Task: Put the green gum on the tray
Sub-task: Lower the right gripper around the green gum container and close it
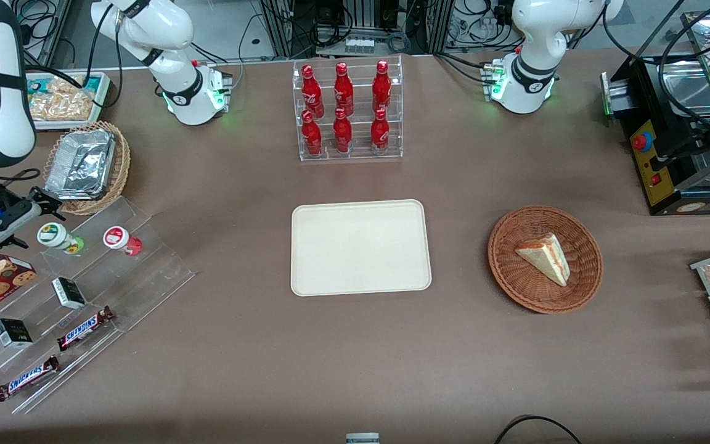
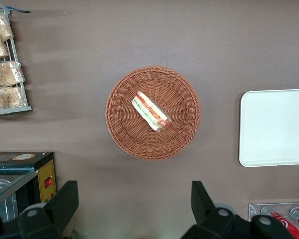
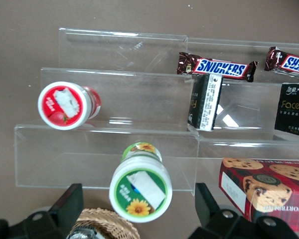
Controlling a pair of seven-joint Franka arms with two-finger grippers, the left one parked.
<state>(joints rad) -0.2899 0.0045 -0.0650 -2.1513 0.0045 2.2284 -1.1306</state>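
My two-finger gripper [image 3: 139, 214] hangs well above the clear acrylic stepped display stand [image 1: 145, 259], at the working arm's end of the brown table [image 1: 355, 357]. My jaws stand wide apart and hold nothing; the dark fingers [image 3: 65, 204] are well above the small green gum bottle with its white round lid [image 3: 139, 188] without touching it.

The green gum stands upright on the stand's uppermost step [image 1: 59, 237]. Beside it, on the next step down, stands the similar red-bodied bottle with a red-marked white lid [image 3: 65, 105], apart from the green one.

Lower steps of the stand carry two small black boxes [image 3: 205, 102] and two brown Snickers bars [image 3: 217, 67]. A red plaid cookie box [image 3: 266, 191] lies just beside the green gum on the stand.

The large flat cream-beige rectangular tray [image 1: 360, 246] lies well apart from the stand, toward the table's middle, with nothing on it. A round wicker basket holding foil trays [image 1: 87, 165] sits beside the stand, farther from the front camera.
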